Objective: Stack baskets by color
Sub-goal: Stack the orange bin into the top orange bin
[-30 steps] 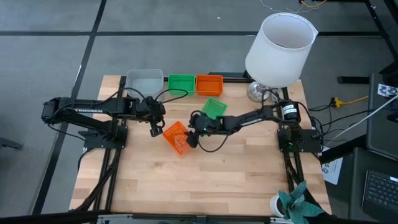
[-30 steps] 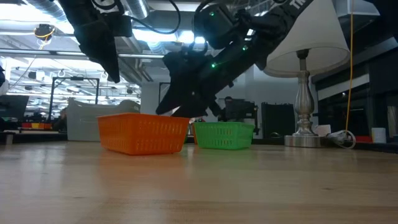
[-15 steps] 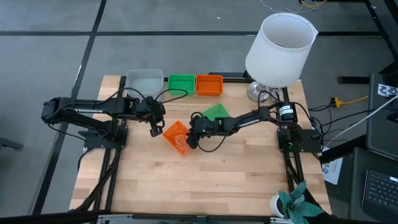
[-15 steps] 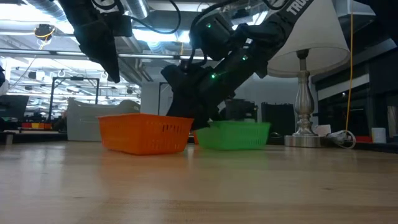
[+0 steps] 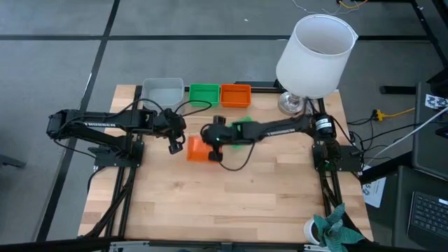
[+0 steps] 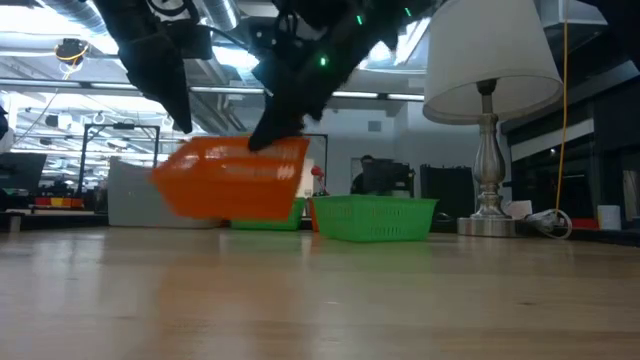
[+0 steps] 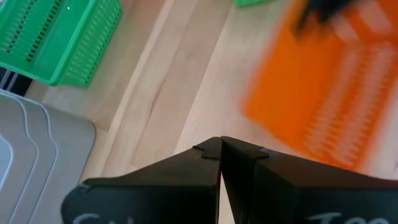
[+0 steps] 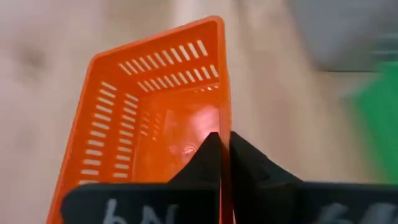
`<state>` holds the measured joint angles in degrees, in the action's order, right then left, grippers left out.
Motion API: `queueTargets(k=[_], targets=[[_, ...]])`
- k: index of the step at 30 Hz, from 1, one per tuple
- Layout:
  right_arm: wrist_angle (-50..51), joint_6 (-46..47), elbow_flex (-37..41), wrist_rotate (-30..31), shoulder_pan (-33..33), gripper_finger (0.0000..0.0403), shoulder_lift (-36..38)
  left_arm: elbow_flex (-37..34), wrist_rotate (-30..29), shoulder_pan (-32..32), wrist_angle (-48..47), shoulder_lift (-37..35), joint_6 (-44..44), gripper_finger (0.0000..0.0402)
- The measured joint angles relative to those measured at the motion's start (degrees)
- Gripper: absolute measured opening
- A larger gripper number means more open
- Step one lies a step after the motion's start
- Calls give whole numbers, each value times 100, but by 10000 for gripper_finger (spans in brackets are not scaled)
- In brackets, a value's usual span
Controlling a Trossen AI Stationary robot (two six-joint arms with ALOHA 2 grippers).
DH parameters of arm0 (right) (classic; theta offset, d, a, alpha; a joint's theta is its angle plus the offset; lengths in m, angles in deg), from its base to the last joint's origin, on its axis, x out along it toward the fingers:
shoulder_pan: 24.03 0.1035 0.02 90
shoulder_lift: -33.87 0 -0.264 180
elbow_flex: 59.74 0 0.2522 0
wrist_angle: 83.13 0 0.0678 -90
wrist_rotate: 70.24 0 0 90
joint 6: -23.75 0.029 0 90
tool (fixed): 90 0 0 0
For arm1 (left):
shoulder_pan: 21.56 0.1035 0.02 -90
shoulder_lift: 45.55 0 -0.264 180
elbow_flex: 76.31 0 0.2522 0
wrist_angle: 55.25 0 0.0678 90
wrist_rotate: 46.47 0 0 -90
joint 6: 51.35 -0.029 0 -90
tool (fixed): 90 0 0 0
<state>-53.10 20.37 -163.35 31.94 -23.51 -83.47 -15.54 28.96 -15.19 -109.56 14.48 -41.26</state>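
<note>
An orange basket (image 6: 235, 178) hangs tilted above the table with my right gripper (image 8: 224, 146) shut on it; the high view shows this basket (image 5: 196, 150) mid-table. A green basket (image 6: 375, 217) rests on its bottom beside it, partly under my right arm in the high view (image 5: 243, 125). At the far edge stand a grey basket (image 5: 162, 91), a green basket (image 5: 204, 93) and an orange basket (image 5: 235, 94). My left gripper (image 5: 173, 144) hangs shut and empty just left of the lifted basket. My right gripper pinches one side wall of the orange basket at its rim (image 8: 225, 127), one finger inside the basket and one outside. The fingers slant down from the table's right. The basket is lifted clear of the table and hangs tilted below the fingers (image 6: 272, 132).
A lamp with a big white shade (image 5: 315, 49) stands on its metal base (image 5: 289, 103) at the far right corner. Bare wood (image 5: 224, 203) fills the near half of the table. My left wrist view shows the green basket (image 7: 56, 37) and the grey basket (image 7: 31, 162) nearby.
My right gripper has taken hold of the orange basket, rolled its wrist and risen, going a little toward the far edge. The basket, which stood on the table, is now lifted clear, tilted and turned about. The green basket beside it has shifted slightly.
</note>
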Motion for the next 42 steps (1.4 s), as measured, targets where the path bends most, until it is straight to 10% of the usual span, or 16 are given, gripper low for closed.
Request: queueTargets(k=[11,20,26,42], targets=[[4040,-1918,-3212,2211,-806,2,39,0,-144,-11,-389,-7,534,0],[4670,-2105,-3403,-200,-2588,2,11,-2,-755,-707,-1051,-600,1105,0],[4172,-2516,-2922,-684,-3361,2,-1,-76,-923,-1271,-973,-1309,1200,0],[2549,-3306,-1625,-2556,-4267,2,-5,-2901,-1420,-2010,1752,-4378,450,0]])
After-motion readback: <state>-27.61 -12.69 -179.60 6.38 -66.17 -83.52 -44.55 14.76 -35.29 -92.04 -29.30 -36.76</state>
